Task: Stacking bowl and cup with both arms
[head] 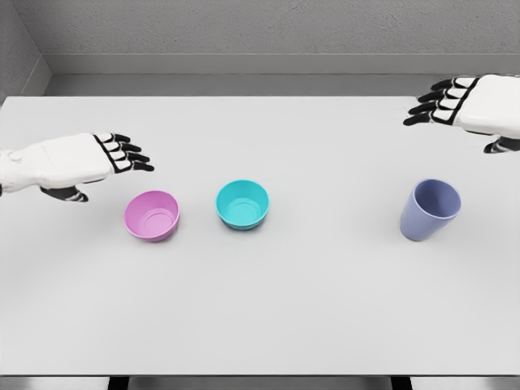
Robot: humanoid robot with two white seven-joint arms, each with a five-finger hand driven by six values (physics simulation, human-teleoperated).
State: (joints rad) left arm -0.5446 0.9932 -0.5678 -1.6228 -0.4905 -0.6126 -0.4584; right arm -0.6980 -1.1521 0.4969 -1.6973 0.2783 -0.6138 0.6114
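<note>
- Pink bowl (152, 216): lowest in the head view of the three vessels and so nearest the camera by a small margin; it stands upright on the white table (260, 317), left of centre, mouth up, with nothing inside.
- Teal bowl (242, 204): upright just to the right of the pink bowl, near it but not touching, close to the middle of the table; nothing inside.
- Blue-violet cup (429, 210): upright on the right side of the table, well apart from both bowls, its mouth wider than its base.
- Left hand (89, 160): enters from the left edge, palm down, above and to the left of the pink bowl; its dark fingers (130, 154) are extended and slightly spread, holding nothing and touching no vessel.
- Right hand (467, 101): enters from the right edge near the far side of the table, beyond the cup and well clear of it; its fingers (431, 101) are extended toward the left, loosely spread, holding nothing.
- Grey wall (260, 32): rises behind the table's far edge.
</note>
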